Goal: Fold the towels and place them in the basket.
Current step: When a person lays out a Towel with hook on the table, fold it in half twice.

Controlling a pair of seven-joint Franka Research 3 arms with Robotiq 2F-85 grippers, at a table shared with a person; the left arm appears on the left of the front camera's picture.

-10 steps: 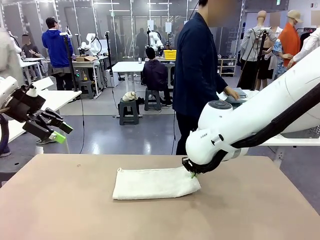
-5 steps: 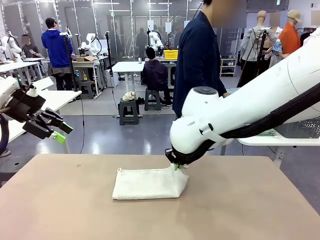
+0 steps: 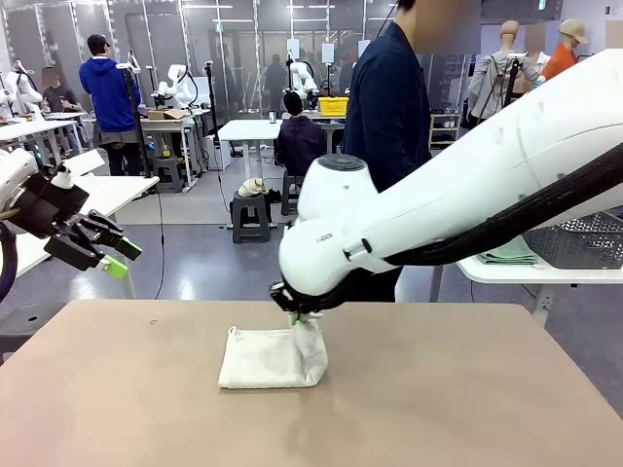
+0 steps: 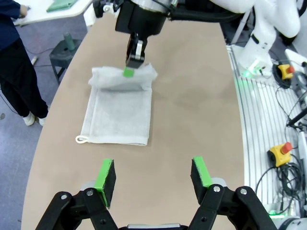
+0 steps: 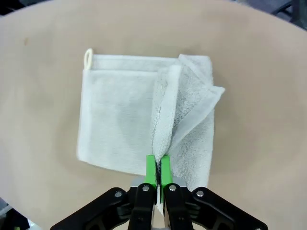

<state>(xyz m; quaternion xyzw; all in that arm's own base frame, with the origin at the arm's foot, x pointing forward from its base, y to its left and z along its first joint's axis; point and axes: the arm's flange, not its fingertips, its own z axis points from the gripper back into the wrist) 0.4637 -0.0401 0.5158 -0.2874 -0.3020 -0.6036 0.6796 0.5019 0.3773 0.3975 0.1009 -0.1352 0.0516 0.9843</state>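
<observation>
Folding step in hand: the right pincer (image 5: pixel 157 165) is pressed together on one edge of the white towel (image 5: pixel 115 120), which lies in the middle of the bench (image 3: pixel 467 389) with its pinched end lifted above the flat half. The left pincer (image 4: pixel 152 175) hangs spread and empty, well apart. Next, I reckon: carry that edge across to the loop end, lay it square, let go. The basket (image 3: pixel 584 243) sits far right, off this bench.

Beyond the tan worktop (image 3: pixel 117 409), a glossy grey floor (image 3: pixel 195 261) runs to glass partitions (image 3: pixel 243 49) at twelve o'clock. White tables (image 3: pixel 248 128) and dark stools (image 3: pixel 249 203) stand around eleven.
</observation>
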